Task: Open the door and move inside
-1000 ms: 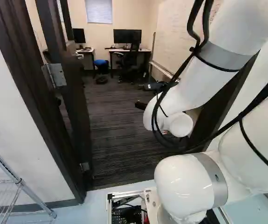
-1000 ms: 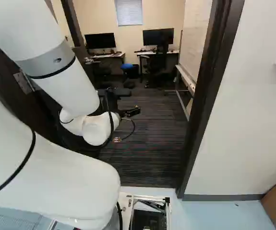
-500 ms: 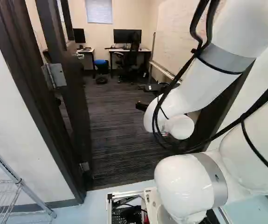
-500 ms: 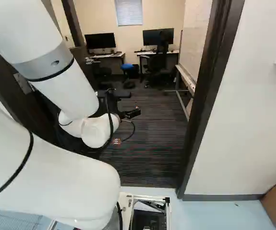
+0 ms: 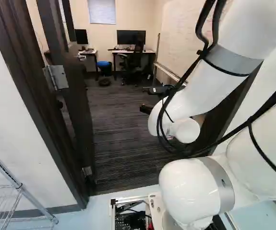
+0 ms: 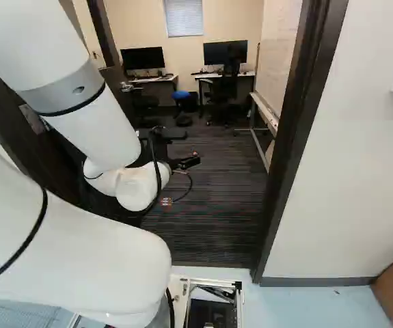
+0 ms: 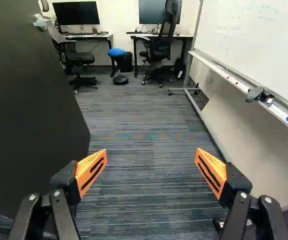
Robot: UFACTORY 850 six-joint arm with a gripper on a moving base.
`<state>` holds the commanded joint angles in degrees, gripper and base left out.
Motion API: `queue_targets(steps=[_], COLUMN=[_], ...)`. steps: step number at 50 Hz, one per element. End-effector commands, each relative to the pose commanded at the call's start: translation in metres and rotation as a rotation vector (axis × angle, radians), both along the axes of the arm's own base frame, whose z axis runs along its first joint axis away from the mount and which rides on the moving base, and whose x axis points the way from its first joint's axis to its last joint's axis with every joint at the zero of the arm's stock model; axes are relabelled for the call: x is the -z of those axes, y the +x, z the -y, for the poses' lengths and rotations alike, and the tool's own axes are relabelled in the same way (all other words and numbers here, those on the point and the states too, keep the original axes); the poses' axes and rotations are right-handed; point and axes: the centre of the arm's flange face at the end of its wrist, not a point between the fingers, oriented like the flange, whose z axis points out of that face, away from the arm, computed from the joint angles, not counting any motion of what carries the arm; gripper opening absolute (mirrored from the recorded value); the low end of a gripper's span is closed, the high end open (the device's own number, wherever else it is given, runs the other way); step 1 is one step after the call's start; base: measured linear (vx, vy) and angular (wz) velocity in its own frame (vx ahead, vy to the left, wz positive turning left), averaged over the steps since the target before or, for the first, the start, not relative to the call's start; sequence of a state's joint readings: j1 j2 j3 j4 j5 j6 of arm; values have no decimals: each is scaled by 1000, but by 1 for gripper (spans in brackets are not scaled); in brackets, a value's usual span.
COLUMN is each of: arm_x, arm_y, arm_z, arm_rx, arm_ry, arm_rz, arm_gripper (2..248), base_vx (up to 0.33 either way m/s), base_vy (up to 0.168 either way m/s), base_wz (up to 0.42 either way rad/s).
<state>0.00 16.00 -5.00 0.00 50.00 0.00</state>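
Note:
Past the doorway's near edge, the gripper (image 6: 186,162) reaches into the room, its fingers partly hidden by the wrist and cables. In the wrist view the gripper (image 7: 151,172) is open, its orange pads wide apart with only carpet visible between them. The dark door (image 5: 78,105) stands swung inward at the left of the left base view, held by metal hinges (image 5: 56,77). In the wrist view the door (image 7: 28,110) rises beside one finger, its handle (image 7: 40,21) beyond; contact is not visible.
The right door frame (image 6: 292,143) and a whiteboard (image 7: 249,30) on a wheeled stand flank the other side. Desks (image 6: 227,75), office chairs (image 7: 159,47) and a blue stool (image 7: 117,52) are at the back. A wire shelf (image 5: 20,189) stands left of the doorway.
The arm has shifted slightly against its lowest joint since the earliest frames, then stays nearly still. The base and the door have not visibly moved.

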Motion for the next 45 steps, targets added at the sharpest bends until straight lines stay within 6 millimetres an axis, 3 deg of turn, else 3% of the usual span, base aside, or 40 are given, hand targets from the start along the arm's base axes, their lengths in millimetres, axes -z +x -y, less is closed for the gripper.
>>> queue_targets(steps=[45], arm_x=[0], arm_y=[0], arm_z=[0], arm_rx=[0], arm_ry=[0], arm_rz=[0], arm_gripper=[247], base_vx=[46], base_vy=[2], base_wz=[18])
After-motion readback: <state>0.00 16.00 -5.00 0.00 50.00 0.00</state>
